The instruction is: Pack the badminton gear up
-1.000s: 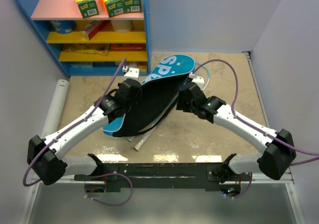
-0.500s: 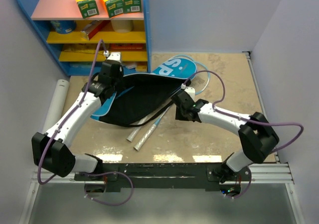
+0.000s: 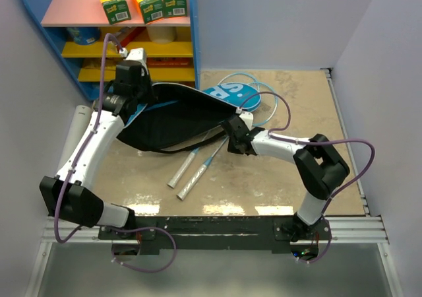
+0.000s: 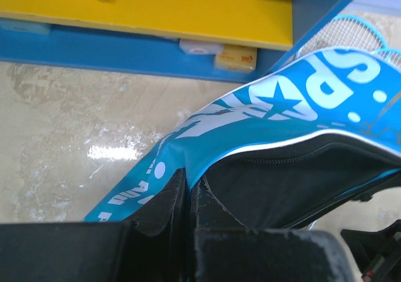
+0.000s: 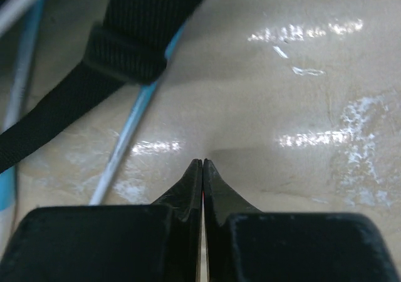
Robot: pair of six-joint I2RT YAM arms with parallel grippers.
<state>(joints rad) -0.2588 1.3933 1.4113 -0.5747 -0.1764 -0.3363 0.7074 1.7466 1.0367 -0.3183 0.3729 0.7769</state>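
Note:
The blue bag [image 3: 227, 92] lettered in white lies partly open, its black lining [image 3: 178, 119] showing. My left gripper [image 3: 134, 98] is shut on the bag's edge [image 4: 188, 163] and holds it up near the shelf. Two light-blue rackets lie under the bag. Their silver handles [image 3: 184, 178] stick out in front and their heads [image 3: 257, 92] show behind. My right gripper [image 3: 231, 140] is shut on nothing, low over the table. It sits beside a racket shaft [image 5: 128, 138] and the bag's black strap [image 5: 125, 44].
A blue shelf unit [image 3: 132, 39] with yellow boards stands at the back left, with orange-green boxes [image 3: 145, 0] on its pink top. A white tube [image 3: 74, 138] lies along the left edge. Walls close in the right and rear sides.
My left gripper has pulled the bag's edge up and left toward the shelf, uncovering more of the rackets. My right gripper has shut and moved left and down beside the shafts.

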